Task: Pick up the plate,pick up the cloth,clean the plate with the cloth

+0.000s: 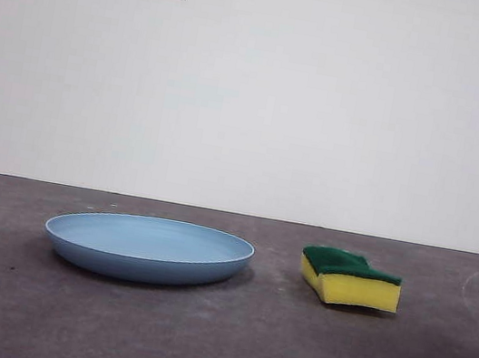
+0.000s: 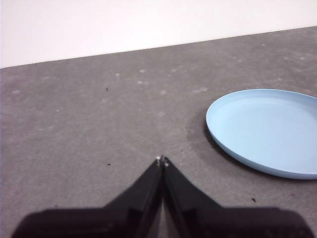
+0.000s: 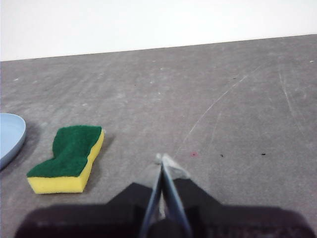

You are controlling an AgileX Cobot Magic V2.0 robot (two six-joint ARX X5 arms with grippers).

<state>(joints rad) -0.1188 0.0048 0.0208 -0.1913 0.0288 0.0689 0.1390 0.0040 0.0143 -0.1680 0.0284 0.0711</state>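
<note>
Plate [image 1: 148,247] beside sponge [image 1: 350,277] — apart, left tool [image 2: 162,160] and right tool [image 3: 163,159] closed, empty

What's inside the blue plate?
Nothing: the plate shows only its smooth blue inside. The sponge lies beside it on the table. The spot underneath the plate is covered.

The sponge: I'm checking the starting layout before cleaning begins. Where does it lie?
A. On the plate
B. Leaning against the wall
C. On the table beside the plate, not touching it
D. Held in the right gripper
C: the sponge rests green side up on the table, with bare tabletop between it and the plate.
</note>
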